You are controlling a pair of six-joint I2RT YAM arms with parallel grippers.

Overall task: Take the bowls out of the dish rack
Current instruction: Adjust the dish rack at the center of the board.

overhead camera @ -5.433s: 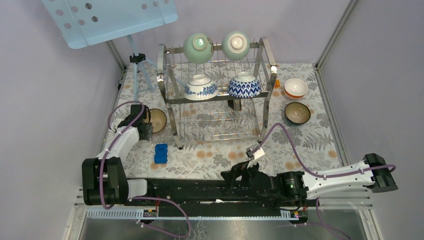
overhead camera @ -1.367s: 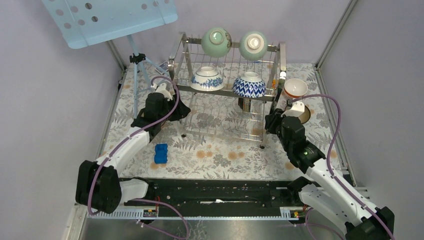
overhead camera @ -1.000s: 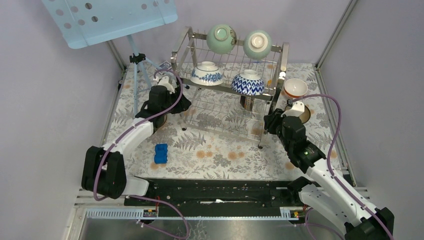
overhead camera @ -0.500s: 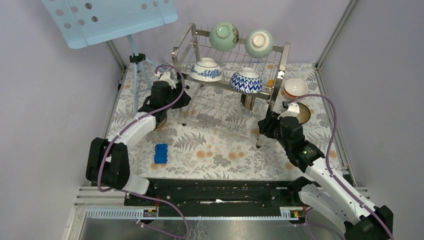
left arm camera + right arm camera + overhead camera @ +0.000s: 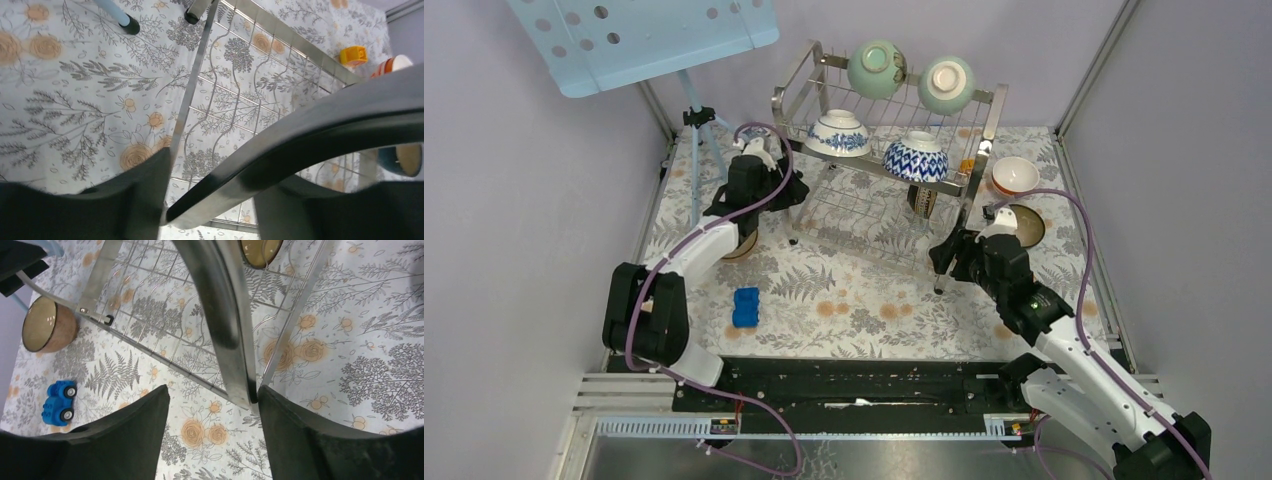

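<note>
The steel dish rack [image 5: 879,185] stands skewed on the table. Its top tier holds two pale green bowls [image 5: 876,68] [image 5: 946,85] and its shelf two blue-and-white bowls [image 5: 838,133] [image 5: 915,157]. A dark bowl [image 5: 921,200] sits under the shelf. My left gripper [image 5: 782,185] is open around the rack's left side tube [image 5: 280,145], which crosses between both fingers. My right gripper [image 5: 942,255] is open at the rack's right front leg. That tube [image 5: 225,325] touches only the right finger [image 5: 295,430]. A brown bowl [image 5: 49,330], an orange-white bowl [image 5: 1015,176] and a dark teal bowl [image 5: 1027,226] rest on the table.
A blue toy car [image 5: 746,306] lies left of centre. The pale blue perforated stand [image 5: 639,35] on its tripod [image 5: 702,130] stands at the back left. A small orange object [image 5: 354,54] lies by the rack's right end. Walls close in on the left, right and back.
The rack has swung further round, its left end toward the back. My right gripper has opened off the front leg and slid left. My left gripper has followed the rack's side backward.
</note>
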